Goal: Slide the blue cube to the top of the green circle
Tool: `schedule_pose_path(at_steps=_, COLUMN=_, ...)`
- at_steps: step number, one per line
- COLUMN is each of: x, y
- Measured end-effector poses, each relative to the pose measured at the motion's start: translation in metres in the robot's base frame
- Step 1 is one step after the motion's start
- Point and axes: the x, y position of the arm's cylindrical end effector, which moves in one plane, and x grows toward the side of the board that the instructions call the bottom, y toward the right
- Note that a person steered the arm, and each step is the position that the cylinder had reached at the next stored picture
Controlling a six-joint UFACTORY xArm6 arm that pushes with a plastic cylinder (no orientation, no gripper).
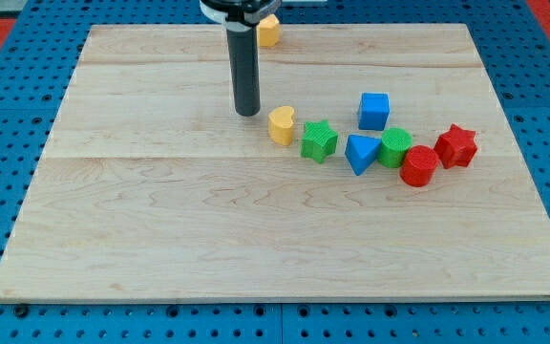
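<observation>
The blue cube [374, 111] was a small, plain block of bright blue, sitting square on the wooden board [160, 239] in its right half, nearer the top edge than the bottom. Just below it and slightly toward the right edge sat the green circle [395, 147], a ribbed round block; the two were close, with a narrow strip of bare wood showing between them.

Counting by colour, there were two blue blocks, two green, two red and two yellow, eight in all. The second blue one was a blue triangle [361, 153], pressed against the green circle's left side. A green star [320, 140] lay left of that, and a yellow heart [282, 124] left again, so these formed a loose row across the board's middle right. A red cylinder [418, 166] touched the green circle on its lower right, with a red star [456, 145] beside it toward the right edge. Another yellow block [269, 30] stood at the top edge, partly hidden by the arm, its shape unclear.

The arm carried no gripper, only a dark rod. My tip [247, 113] rested on the board just left of the yellow heart, well apart from the blue cube
</observation>
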Motion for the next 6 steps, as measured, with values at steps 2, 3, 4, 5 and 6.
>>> schedule_pose_path(at_steps=2, x=0.04, y=0.094)
schedule_pose_path(at_steps=3, x=0.004, y=0.041)
schedule_pose_path(at_steps=4, x=-0.036, y=0.045)
schedule_pose_path(at_steps=5, x=-0.057, y=0.086)
schedule_pose_path(at_steps=6, x=-0.044, y=0.121)
